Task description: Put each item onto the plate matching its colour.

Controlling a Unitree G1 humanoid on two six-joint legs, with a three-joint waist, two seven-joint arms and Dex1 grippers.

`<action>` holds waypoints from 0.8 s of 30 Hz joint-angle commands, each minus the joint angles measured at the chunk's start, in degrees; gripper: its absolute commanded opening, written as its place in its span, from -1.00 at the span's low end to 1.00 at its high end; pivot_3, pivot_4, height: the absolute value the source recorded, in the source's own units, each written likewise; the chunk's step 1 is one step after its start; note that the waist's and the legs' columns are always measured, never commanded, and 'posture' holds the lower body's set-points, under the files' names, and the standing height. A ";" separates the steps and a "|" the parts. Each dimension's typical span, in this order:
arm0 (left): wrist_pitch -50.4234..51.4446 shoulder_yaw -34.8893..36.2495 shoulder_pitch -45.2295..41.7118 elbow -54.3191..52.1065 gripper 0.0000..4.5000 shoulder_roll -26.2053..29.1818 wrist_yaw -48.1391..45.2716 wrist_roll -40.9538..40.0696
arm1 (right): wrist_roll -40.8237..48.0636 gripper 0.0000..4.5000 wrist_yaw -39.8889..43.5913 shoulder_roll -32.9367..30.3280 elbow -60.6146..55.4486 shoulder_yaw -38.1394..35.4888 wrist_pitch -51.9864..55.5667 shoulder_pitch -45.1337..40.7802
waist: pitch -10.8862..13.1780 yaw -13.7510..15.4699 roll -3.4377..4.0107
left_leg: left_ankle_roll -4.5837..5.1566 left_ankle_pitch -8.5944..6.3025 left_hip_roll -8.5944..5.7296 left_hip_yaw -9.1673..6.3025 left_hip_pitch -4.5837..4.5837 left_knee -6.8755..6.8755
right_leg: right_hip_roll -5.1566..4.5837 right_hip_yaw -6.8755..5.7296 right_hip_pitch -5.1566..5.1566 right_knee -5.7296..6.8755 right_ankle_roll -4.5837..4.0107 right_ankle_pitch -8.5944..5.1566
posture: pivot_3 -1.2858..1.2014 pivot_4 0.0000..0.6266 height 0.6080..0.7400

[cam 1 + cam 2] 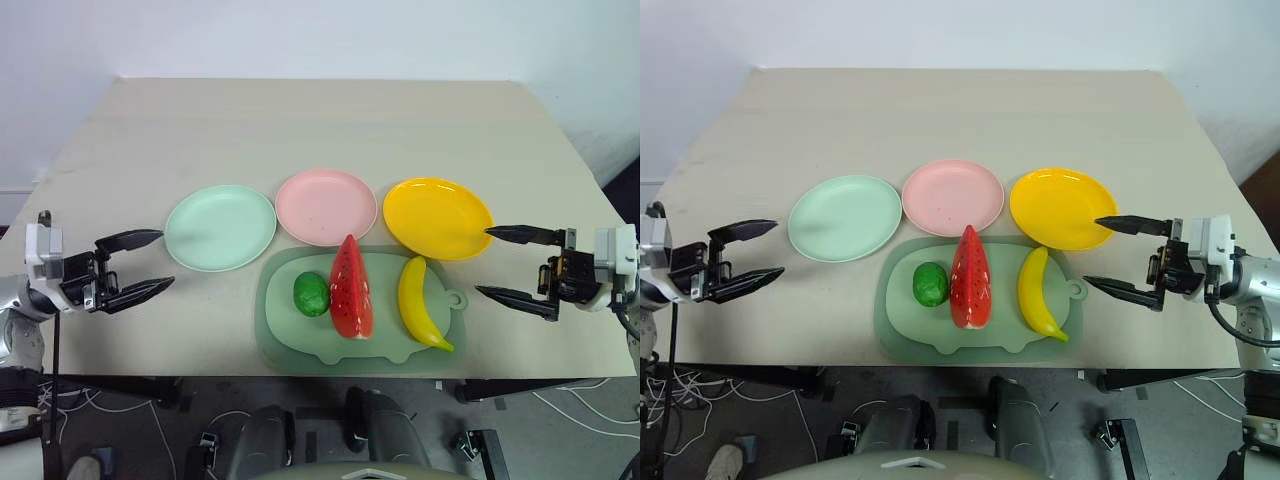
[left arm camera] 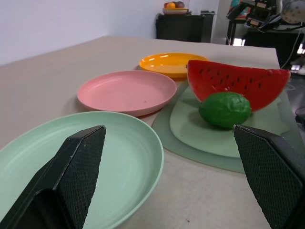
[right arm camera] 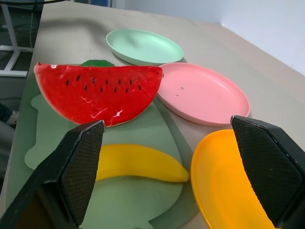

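Observation:
Three plates lie in a row on the table: a mint green plate [image 1: 220, 227], a pink plate [image 1: 326, 206] and an orange-yellow plate [image 1: 438, 217]. In front of them, on a pale green mat [image 1: 300, 335], rest a dark-green lime [image 1: 311, 294], a red watermelon wedge [image 1: 350, 290] and a yellow banana [image 1: 422, 305]. My left gripper [image 1: 160, 262] hovers open beside the table's left edge, just left of the green plate, empty. At the right edge my right gripper [image 1: 482, 262] hangs open and empty, its upper finger near the yellow plate's rim.
The beige table [image 1: 320, 130] reaches far back behind the plates with free room. A white wall stands beyond it. Cables and dark frame parts lie on the floor under the table's front edge.

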 commanded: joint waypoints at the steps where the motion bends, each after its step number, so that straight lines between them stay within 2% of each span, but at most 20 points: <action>1: 0.14 1.58 0.65 -1.73 1.00 0.08 -0.18 0.08 | 1.34 1.00 -0.22 0.14 -1.43 -1.74 -0.32 -0.69 | 0.00 -0.01 0.00 | 0.00 0.00 0.00 0.00 0.00 0.00 | 0.00 0.00 0.00 0.00 0.00 0.00 | 0.03 -0.52 0.94; 9: 0.82 2.16 2.06 -2.94 1.00 -0.12 -0.18 0.42 | 1.41 1.00 0.09 0.10 -1.83 -1.54 0.23 -0.21 | 0.00 0.02 0.00 | 0.00 0.00 0.00 -0.01 0.00 0.01 | 0.00 0.00 0.00 0.00 0.00 0.00 | 0.03 -0.52 0.94; 24: 0.83 1.13 4.11 -2.94 1.00 1.82 -0.18 0.11 | -0.29 1.00 7.94 -3.30 -0.75 -1.02 -1.52 3.78 | 0.00 0.01 0.00 | 0.00 0.00 0.01 -0.03 0.01 0.04 | 0.01 0.00 0.01 0.00 0.00 0.00 | 0.03 -0.52 0.94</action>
